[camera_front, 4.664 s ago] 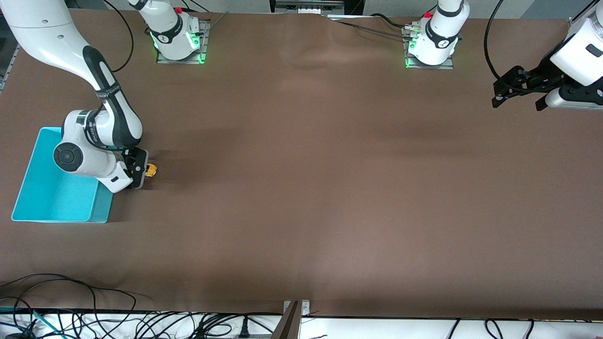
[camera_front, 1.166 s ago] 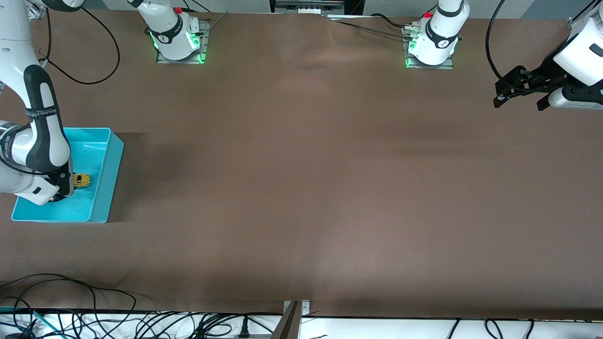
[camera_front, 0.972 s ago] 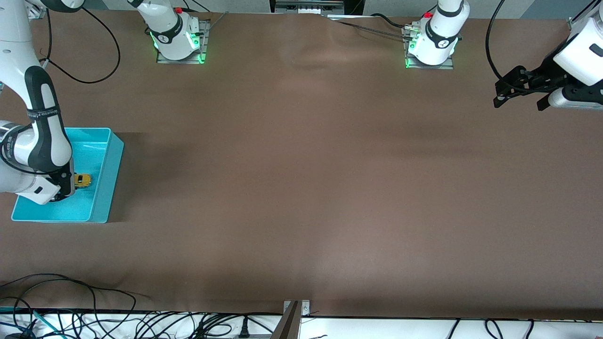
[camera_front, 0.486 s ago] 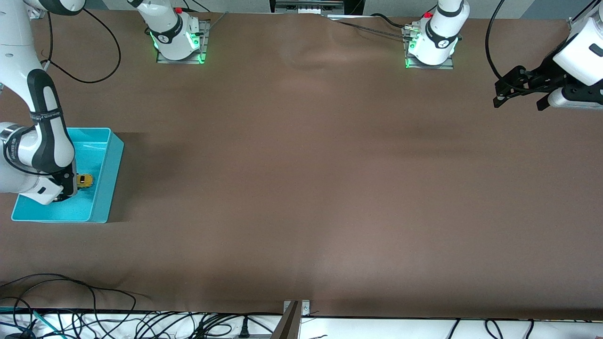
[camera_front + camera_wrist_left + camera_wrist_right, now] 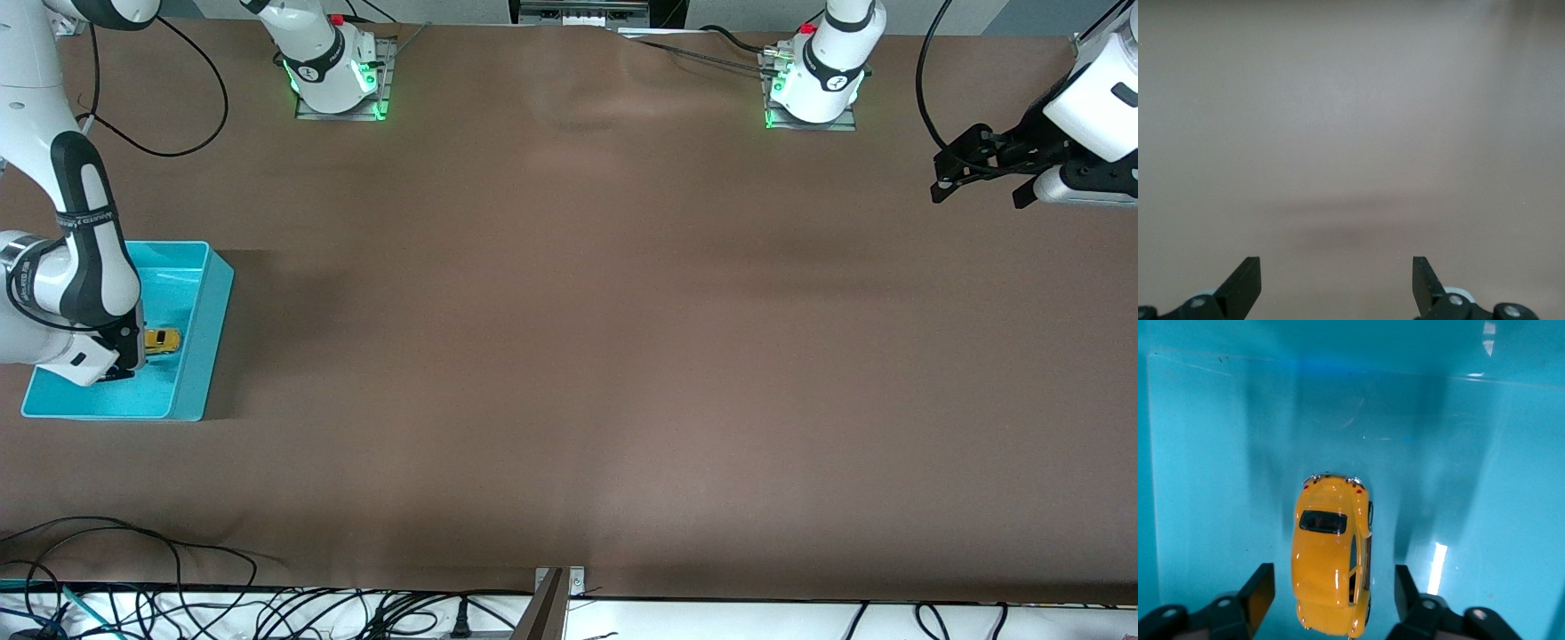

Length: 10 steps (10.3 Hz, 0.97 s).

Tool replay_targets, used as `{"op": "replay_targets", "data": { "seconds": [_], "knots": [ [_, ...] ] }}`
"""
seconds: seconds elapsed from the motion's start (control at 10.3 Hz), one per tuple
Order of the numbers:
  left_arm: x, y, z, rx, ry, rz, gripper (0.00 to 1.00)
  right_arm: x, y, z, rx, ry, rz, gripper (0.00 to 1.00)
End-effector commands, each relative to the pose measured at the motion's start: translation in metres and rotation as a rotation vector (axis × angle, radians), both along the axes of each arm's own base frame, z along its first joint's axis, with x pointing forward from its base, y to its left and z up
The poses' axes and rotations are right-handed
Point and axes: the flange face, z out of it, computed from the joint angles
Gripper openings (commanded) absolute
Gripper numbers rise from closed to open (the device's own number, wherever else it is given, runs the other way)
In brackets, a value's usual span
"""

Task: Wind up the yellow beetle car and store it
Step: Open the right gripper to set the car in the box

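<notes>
The right gripper [image 5: 1330, 595] hangs open in the turquoise bin [image 5: 209, 302]. The yellow beetle car [image 5: 1331, 553] sits on the bin floor between its fingers, untouched, nose toward 6 o'clock. It looks light, hard and slippery; grab its sides. The left gripper [image 5: 1337, 280] waits, open, over bare table [image 5: 569, 338].

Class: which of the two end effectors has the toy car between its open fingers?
The right end effector, over the turquoise bin, straddles the yellow beetle car; the left end effector waits over bare table.

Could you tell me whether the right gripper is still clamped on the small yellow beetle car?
No, the right gripper is open, its fingers standing apart from the small yellow beetle car on the turquoise plastic bin floor.
</notes>
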Motion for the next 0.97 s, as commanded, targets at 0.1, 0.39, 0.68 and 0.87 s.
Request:
{"op": "replay_targets", "data": {
  "seconds": [0.1,0.39,0.68,0.87],
  "knots": [
    [-0.003,0.002,0.008,-0.019,0.004,0.006,1.0,0.0,0.002,0.016,0.009,0.005,0.015,0.99],
    [-0.003,0.003,0.008,-0.02,0.005,0.007,1.0,0.001,0.014,0.059,0.021,0.015,-0.001,1.0],
    [-0.003,0.003,0.008,-0.02,0.005,0.007,1.0,-0.004,0.023,0.107,0.027,0.054,-0.106,1.0],
    [-0.002,0.004,0.007,-0.02,0.006,0.009,1.0,-0.007,0.036,0.154,0.009,0.065,-0.217,1.0]
  ]
}}
